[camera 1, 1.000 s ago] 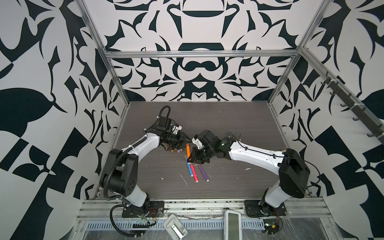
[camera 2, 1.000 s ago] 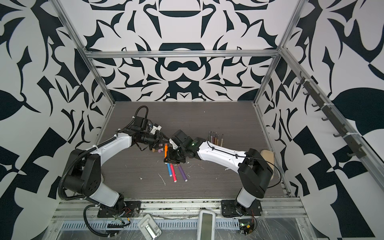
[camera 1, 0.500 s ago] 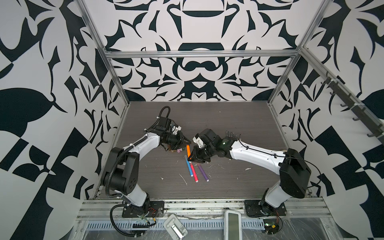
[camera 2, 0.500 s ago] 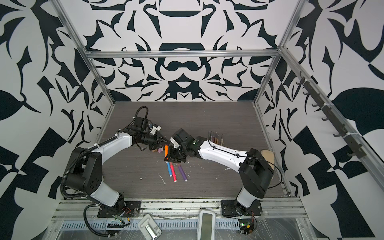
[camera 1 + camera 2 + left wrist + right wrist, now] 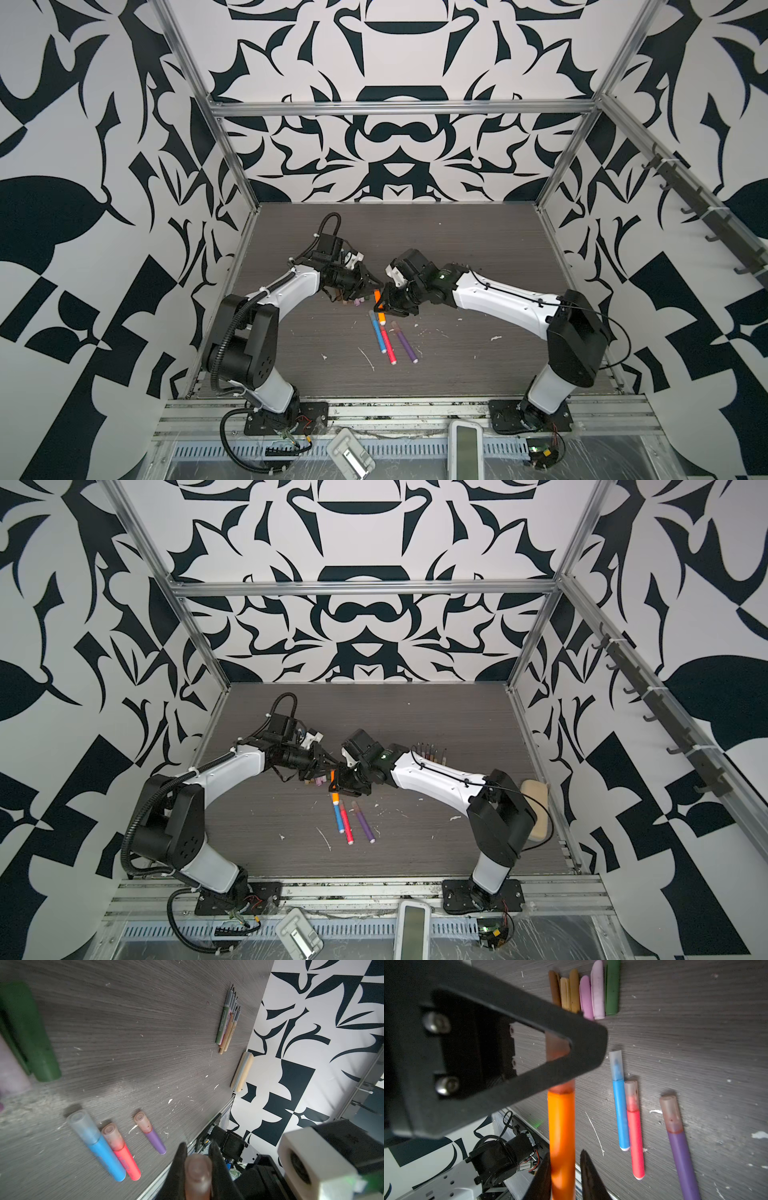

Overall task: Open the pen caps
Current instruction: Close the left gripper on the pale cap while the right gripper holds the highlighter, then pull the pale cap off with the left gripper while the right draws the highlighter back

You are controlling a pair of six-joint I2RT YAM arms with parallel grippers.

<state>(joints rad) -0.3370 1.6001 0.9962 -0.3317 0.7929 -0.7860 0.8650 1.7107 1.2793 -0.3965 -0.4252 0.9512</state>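
An orange pen (image 5: 377, 296) is held off the dark wood-grain surface (image 5: 457, 249), just left of centre in both top views, between the two arms. Its translucent peach cap (image 5: 557, 1047) is a short stubby cylinder, tinted orange-brown where it meets the barrel. The cap is seated on the pen and clenched by the fingers of the left gripper (image 5: 372, 286). In the left wrist view its rounded end is seen pinched between the two dark fingers (image 5: 178, 1167). The orange barrel is bracketed by the fingers of the right gripper (image 5: 564, 1153). A thin gap is seen at one finger, so whether the barrel is squeezed cannot be told.

Just below the grippers in a top view, a blue pen (image 5: 377, 332), a pink-red pen (image 5: 388, 345) and a purple pen (image 5: 405, 343) are laid side by side on the surface. Each is closed with a frosted translucent cap. Beneath the left gripper a row of loose caps (image 5: 598, 991) is lined up, each touching the next: one brown, two gold, two pink and one dark green. To the right of centre, behind the right arm, a row of uncapped pens (image 5: 428, 754) is laid with the dark tips pointing toward the top of the frame.
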